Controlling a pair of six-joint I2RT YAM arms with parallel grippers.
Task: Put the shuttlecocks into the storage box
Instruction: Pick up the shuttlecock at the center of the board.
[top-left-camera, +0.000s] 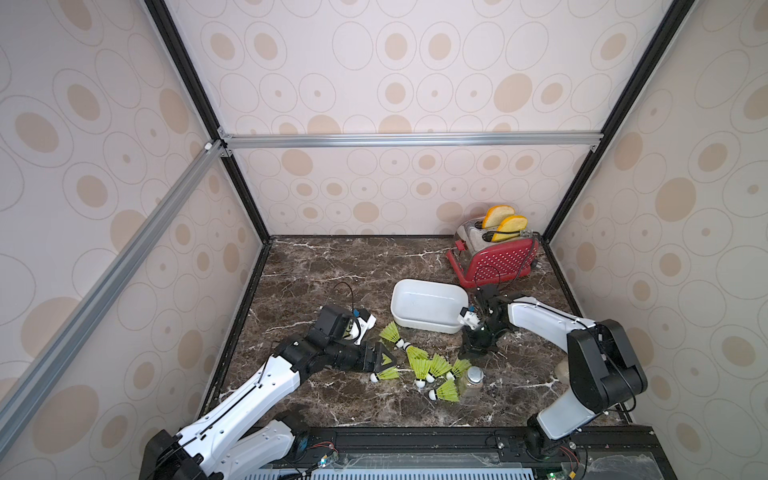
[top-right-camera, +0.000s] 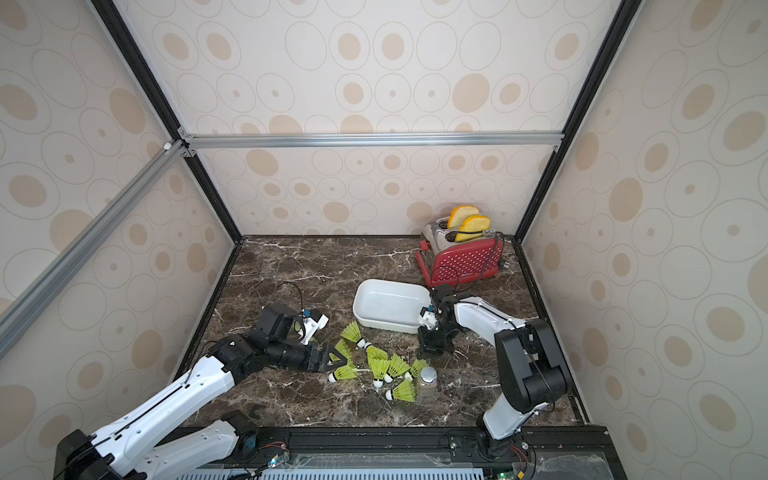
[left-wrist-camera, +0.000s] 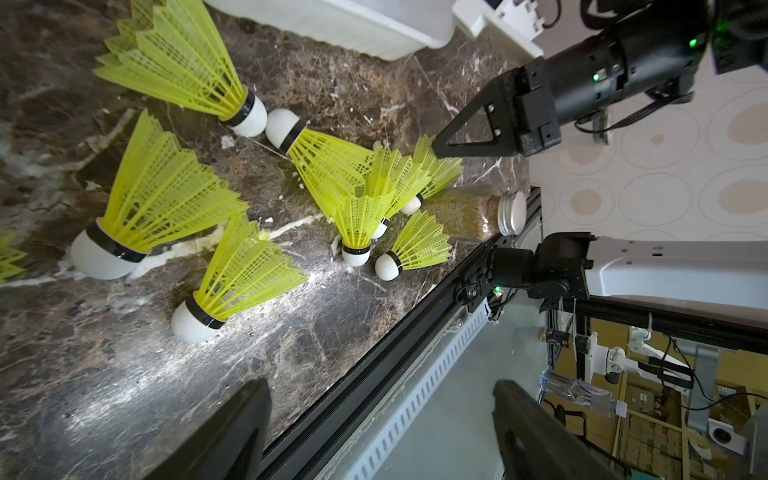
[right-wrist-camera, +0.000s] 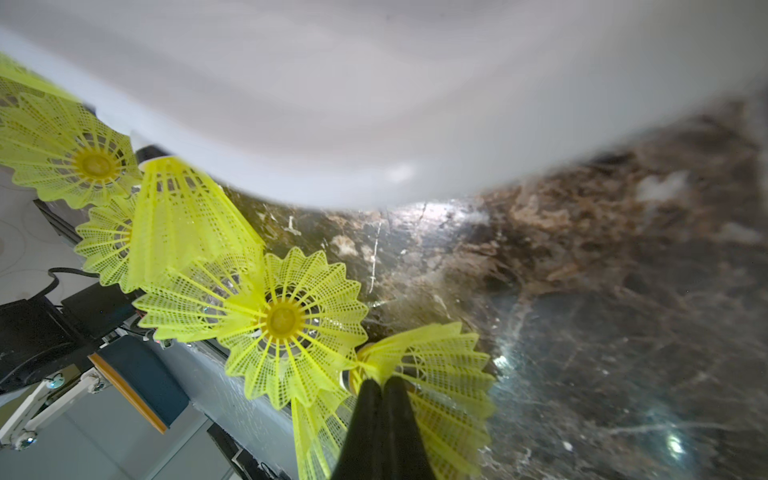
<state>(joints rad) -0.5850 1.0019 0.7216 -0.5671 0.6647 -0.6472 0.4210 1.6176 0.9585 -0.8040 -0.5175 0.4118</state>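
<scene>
The shallow white plastic storage box (top-left-camera: 428, 305), rectangular with rounded corners and lidless, sits on the dark brown marble-patterned desk (top-left-camera: 332, 270), just in front of the red perforated toaster (top-left-camera: 498, 262). In both top views the box's white floor shows bare. The neon yellow-green plastic shuttlecocks (top-left-camera: 422, 365), each with a round white tip and a black band, all lie outside it, scattered on the desk in front of the box and between the two arms.

The toaster has two yellow-crusted bread slices (top-left-camera: 505, 224) standing up out of its silver top slots. A small clear jar with a silver lid (top-left-camera: 471, 380) stands at the right end of the scatter, filled with brownish grains (best seen from the left wrist camera).

The right gripper (right-wrist-camera: 382, 388) points down beside the box's near right corner, its two black fingers pressed together on the skirt edge of one shuttlecock (right-wrist-camera: 444, 374), the one just beside the jar. Whether that shuttlecock is off the desk I cannot tell. The box wall (right-wrist-camera: 374, 104) fills the upper part of the right wrist view as a white blur.

The left gripper (left-wrist-camera: 380, 384) is well above the left side of the scatter, fingers spread wide with nothing between them.
</scene>
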